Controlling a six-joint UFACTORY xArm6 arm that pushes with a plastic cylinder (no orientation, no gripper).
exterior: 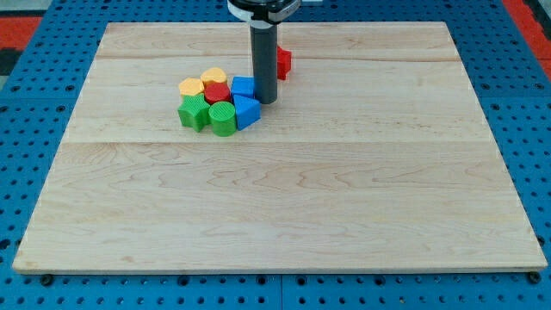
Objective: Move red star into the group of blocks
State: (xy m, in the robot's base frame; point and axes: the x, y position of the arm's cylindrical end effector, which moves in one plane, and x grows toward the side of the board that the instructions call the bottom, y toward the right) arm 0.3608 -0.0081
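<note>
The red star (282, 61) lies near the view's top, mostly hidden behind the rod, apart from the group. The group sits to its lower left: an orange block (190, 87), a yellow block (213, 77), a red block (217, 93), a blue cube (244, 86), a blue block (246, 112), a green star (194, 113) and a green cylinder (222, 118). My tip (265, 102) rests on the board just right of the blue cube, below and left of the red star.
The wooden board (284, 198) lies on a blue perforated table (26, 95). The arm's white flange (263, 9) is at the view's top edge above the rod.
</note>
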